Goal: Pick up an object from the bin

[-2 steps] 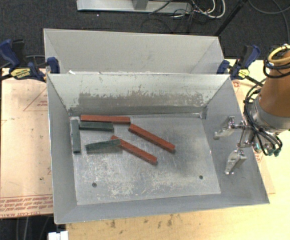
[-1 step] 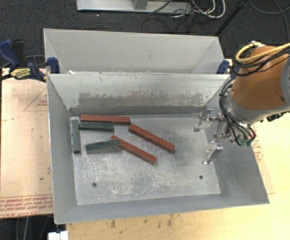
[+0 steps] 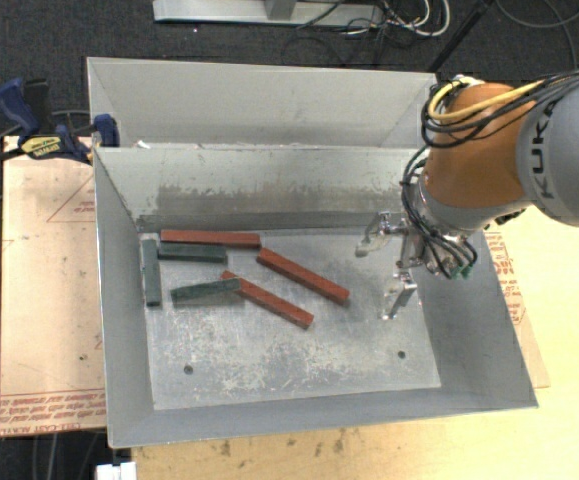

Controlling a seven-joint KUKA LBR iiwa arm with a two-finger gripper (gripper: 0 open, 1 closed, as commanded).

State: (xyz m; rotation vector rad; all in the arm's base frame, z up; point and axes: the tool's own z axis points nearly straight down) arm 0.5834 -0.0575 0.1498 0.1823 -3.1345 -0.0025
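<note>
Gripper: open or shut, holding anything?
Open and empty: the gripper has its fingers apart, with bare bin floor between them, right of the nearest red bar.

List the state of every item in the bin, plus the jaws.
gripper: jaws open, empty, right of the bars
top red bar: flat, by back wall
dark green bar: flat, just below it
grey-green bar: flat, along left side
lower green bar: flat, end meets a red bar
upper diagonal red bar: flat, nearest the gripper
lower diagonal red bar: flat, touching lower green bar
</note>
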